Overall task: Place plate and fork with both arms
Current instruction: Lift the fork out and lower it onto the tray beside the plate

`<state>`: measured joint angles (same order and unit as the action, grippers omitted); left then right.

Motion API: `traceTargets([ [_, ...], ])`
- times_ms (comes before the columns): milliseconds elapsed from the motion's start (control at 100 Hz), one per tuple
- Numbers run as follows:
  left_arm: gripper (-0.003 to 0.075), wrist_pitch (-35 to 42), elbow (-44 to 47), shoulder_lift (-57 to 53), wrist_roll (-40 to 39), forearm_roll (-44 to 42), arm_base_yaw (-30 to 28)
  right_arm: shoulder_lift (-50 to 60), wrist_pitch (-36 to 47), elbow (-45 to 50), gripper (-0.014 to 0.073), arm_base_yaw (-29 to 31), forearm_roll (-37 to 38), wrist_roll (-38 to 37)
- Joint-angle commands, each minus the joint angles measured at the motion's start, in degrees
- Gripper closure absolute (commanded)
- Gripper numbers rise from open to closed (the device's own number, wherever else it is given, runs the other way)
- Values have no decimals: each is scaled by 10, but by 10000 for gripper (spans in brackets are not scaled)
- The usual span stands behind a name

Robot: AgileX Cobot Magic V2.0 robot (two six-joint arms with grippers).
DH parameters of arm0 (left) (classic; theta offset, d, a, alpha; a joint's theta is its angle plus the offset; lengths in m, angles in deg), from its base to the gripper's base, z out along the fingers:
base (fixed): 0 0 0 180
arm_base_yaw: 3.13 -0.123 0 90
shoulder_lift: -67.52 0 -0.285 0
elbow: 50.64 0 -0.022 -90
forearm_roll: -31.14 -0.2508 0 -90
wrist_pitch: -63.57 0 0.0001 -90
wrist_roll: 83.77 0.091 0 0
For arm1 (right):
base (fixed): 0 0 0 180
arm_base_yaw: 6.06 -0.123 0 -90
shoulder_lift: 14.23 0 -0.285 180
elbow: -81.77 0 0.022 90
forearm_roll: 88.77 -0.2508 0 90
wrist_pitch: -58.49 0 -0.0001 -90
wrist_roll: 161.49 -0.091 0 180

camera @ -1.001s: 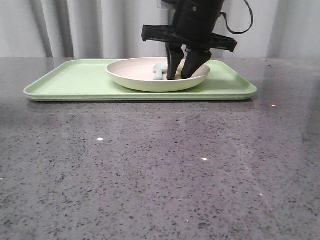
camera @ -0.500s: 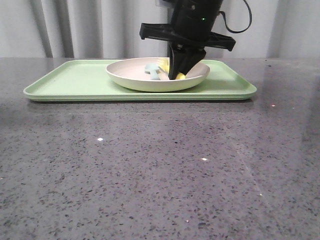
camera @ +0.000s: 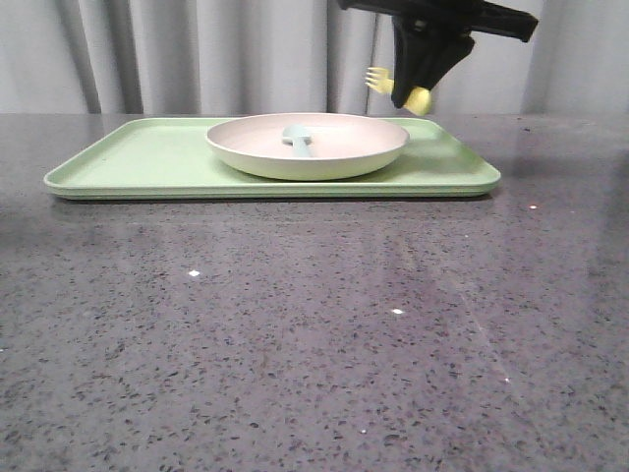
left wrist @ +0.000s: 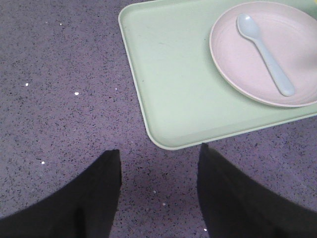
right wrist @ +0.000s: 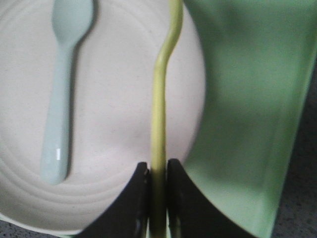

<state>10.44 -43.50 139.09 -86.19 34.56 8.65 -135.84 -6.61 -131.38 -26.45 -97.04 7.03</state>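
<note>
Fingers of the right gripper pinch the small yellow plastic fork, now lifted clear above the flat light-green tray; half a second ago it touched the round cream-pink plate, where the pale blue spoon lies. Left wrist: the left gripper hangs spread, empty, over the speckled grey desk. Right wrist: black fingers clamp the fork handle.

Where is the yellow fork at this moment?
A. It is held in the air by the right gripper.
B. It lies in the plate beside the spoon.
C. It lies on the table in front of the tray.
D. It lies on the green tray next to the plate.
A: the right gripper is shut on the fork, lifted above the plate; only the spoon lies in the plate.
</note>
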Motion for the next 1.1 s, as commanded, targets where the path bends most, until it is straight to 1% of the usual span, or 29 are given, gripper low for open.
traceTargets([
  [0,366,36,-14,-12,-6,6,-1,45,5,-14,650,18,5,-2],
  [220,366,37,-14,-12,-6,12,-1,48,12,22,650,47,10,-2],
  [310,366,37,-14,-12,-6,16,-1,48,27,34,650,47,10,-2],
  [630,366,37,-14,-12,-6,17,-1,45,49,34,650,47,9,-2],
  [870,366,37,-14,-12,-6,17,-1,27,58,34,650,51,-44,13],
  [1091,366,39,-14,-12,-6,17,-1,5,52,34,649,53,-68,20],
])
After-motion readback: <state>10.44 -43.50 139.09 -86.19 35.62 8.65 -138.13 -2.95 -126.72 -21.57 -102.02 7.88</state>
